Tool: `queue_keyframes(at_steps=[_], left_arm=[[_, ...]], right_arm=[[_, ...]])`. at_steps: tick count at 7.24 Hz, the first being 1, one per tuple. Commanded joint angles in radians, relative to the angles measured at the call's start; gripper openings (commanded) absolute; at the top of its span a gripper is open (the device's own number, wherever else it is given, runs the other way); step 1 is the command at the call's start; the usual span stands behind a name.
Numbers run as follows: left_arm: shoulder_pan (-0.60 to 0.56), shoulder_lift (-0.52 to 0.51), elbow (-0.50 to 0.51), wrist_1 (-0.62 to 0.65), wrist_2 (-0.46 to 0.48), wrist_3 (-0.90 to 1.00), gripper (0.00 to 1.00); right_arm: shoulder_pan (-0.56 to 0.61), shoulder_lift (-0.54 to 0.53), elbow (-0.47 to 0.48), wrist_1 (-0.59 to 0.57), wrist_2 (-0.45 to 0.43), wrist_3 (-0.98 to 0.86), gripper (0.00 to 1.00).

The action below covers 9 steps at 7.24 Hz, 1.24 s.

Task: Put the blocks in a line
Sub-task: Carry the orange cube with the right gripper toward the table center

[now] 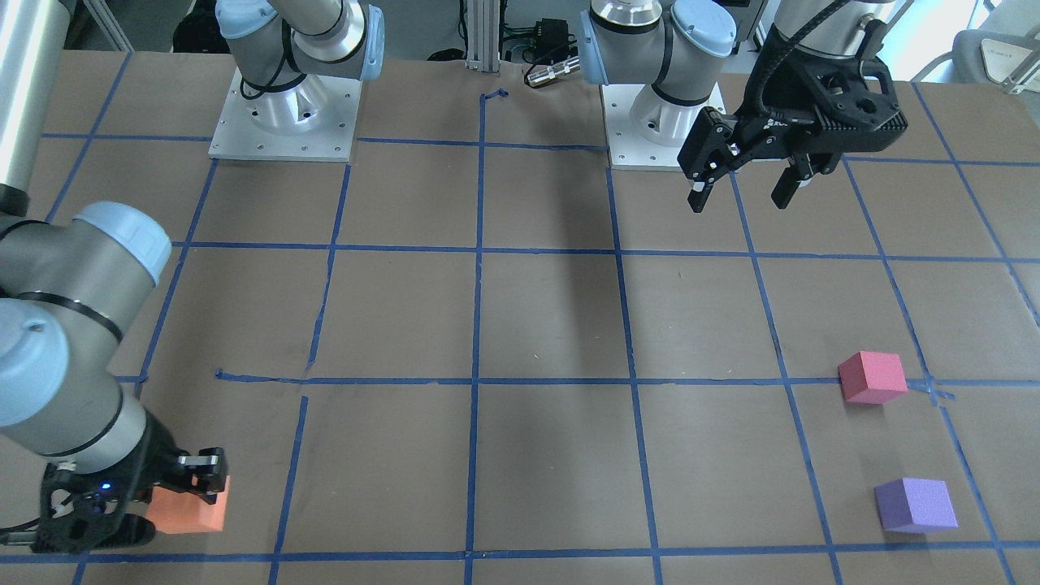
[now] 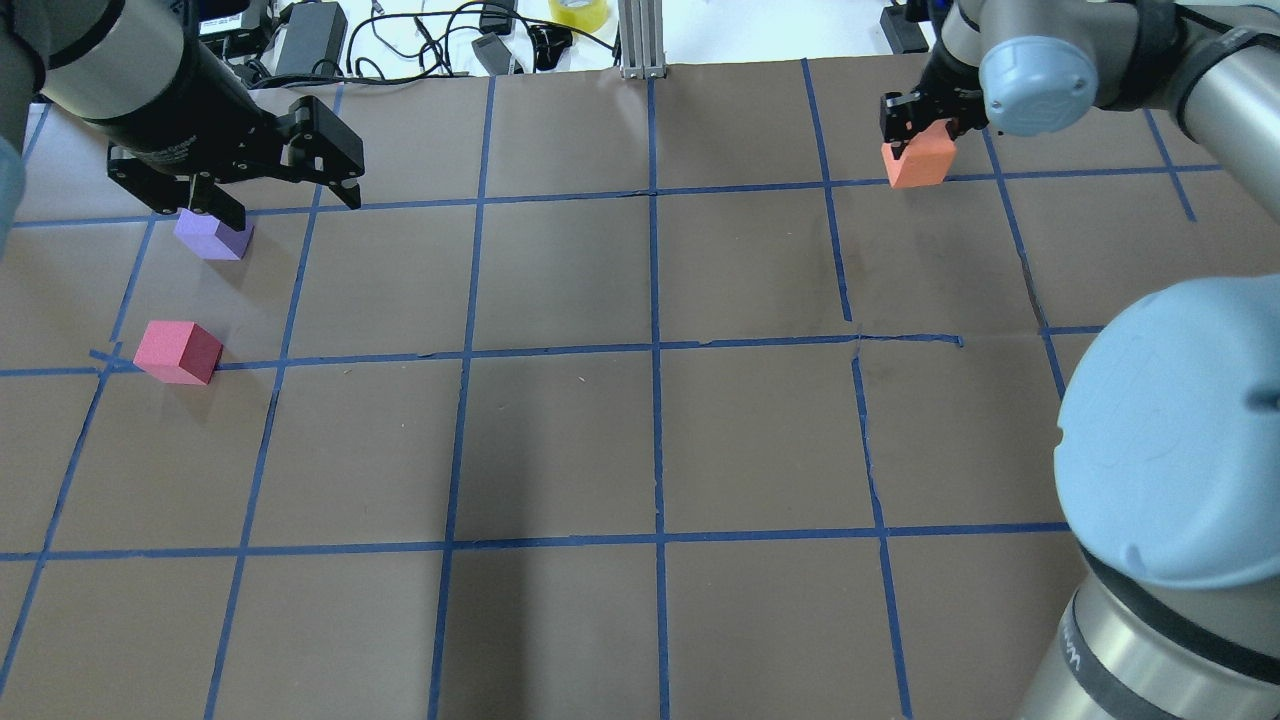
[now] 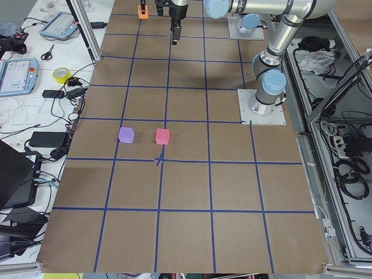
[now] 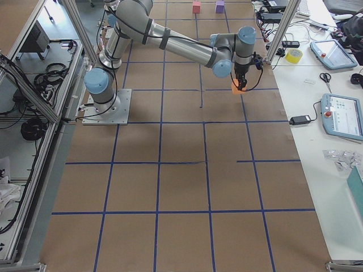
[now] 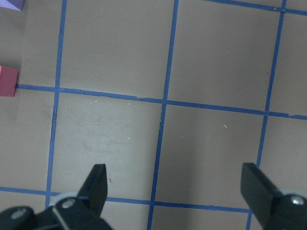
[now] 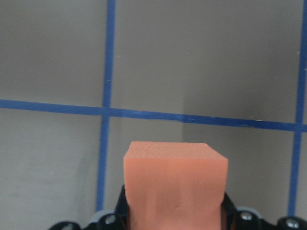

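Observation:
My right gripper (image 2: 915, 125) is shut on the orange block (image 2: 920, 160), at the table's far right near a blue tape line. The orange block (image 6: 175, 177) fills the gap between the fingers in the right wrist view and shows at the lower left (image 1: 191, 508) in the front-facing view. The purple block (image 1: 916, 504) and the pinkish red block (image 1: 872, 376) sit apart on the far left side of the table. My left gripper (image 1: 739, 183) hangs open and empty well above the table. Both blocks show at the left edge of its wrist view, purple (image 5: 9, 4) and pinkish red (image 5: 8, 81).
Blue tape lines (image 2: 655, 345) divide the brown table into squares. Both arm bases (image 1: 284, 122) (image 1: 662, 122) stand at the robot's edge. Cables, power bricks and a yellow tape roll (image 2: 580, 12) lie past the far edge.

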Motion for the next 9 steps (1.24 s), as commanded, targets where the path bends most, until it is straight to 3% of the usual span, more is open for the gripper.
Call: queue_keyframes(at_steps=[1, 3, 9], left_arm=[[0.000, -0.001, 0.000, 0.000, -0.001, 0.000, 1.00], [0.000, 0.001, 0.000, 0.002, 0.000, 0.000, 1.00], [0.002, 0.005, -0.002, 0.000, 0.002, 0.000, 1.00]], right_arm=[[0.148, 0.002, -0.024, 0.011, -0.017, 0.239, 0.00], [0.281, 0.049, -0.038, 0.003, -0.011, 0.430, 0.00], [0.440, 0.155, -0.098, -0.017, -0.009, 0.500, 0.00]])
